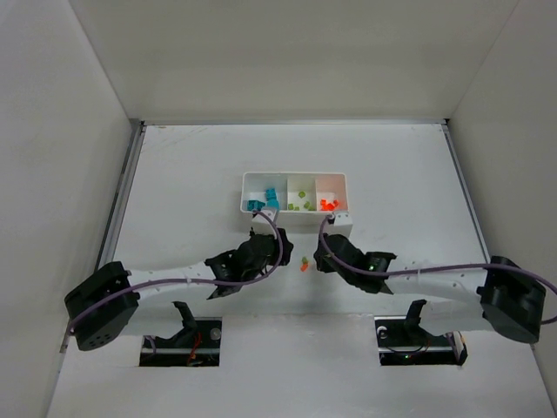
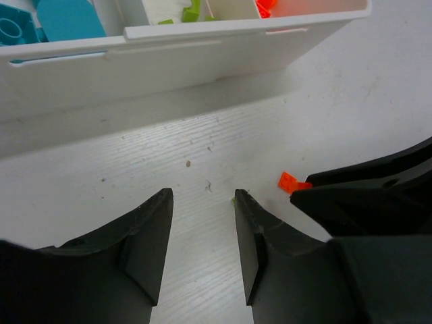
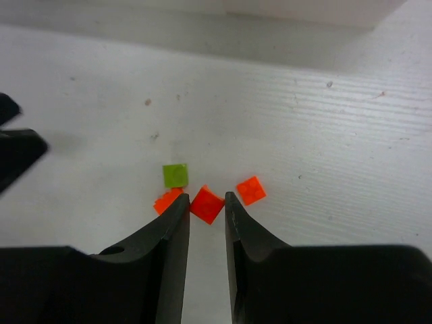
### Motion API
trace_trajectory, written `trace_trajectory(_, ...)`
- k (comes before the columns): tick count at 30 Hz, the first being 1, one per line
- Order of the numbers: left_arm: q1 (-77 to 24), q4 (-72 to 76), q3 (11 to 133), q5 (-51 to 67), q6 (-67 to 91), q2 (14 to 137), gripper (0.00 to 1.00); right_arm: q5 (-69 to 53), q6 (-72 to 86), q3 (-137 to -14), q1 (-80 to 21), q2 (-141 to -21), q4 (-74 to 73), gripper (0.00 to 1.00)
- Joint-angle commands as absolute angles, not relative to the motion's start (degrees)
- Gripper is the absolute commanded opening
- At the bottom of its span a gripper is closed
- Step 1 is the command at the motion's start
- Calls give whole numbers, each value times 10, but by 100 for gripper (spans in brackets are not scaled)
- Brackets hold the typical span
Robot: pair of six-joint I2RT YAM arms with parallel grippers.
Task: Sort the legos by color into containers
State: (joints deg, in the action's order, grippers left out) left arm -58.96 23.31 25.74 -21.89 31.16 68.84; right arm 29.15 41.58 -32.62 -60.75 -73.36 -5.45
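one orange brick (image 3: 206,204) is held by the right gripper (image 3: 206,200), its tips narrowly apart and clamped on it; the left gripper (image 2: 202,199) is held part open, empty. three legos (image 3: 175,175) are left on the table (image 3: 304,101); beyond, most are sorted into the containers (image 2: 202,57).

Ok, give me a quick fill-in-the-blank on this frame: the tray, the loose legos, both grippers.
1. Seen from the top camera, the teal legos lie in the tray's ___ compartment.
2. Loose on the table lie two orange legos and one ___ lego.
3. The brick closest to the right gripper is coloured ___.
4. The left gripper has its fingers apart and holds ___.

Missing words: left; green; orange; nothing.
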Motion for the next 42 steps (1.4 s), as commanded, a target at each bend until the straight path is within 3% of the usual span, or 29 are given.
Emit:
trace_trajectory(1,-612,250,253,-224,314,684,39,311,393,-351,-594,-673,-75,26)
trace_trajectory(7,-651,265,266,-223,301,714,40,288,295,-405,-482,-642,-55,26)
trace_trajectory(15,-684,280,280,-228,283,764,43,224,230,-487,-385,-739,24,27)
trace_trajectory(18,-682,297,283,-228,280,782,48,221,226,-504,-364,-776,36,34)
trace_trajectory(20,-680,312,283,-226,279,794,50,223,226,-511,-365,-784,38,46)
trace_trajectory(22,-677,322,286,-222,277,802,51,229,228,-506,-366,-776,40,49)
trace_trajectory(42,-664,330,349,-211,243,907,44,245,314,-340,-434,-631,34,44)
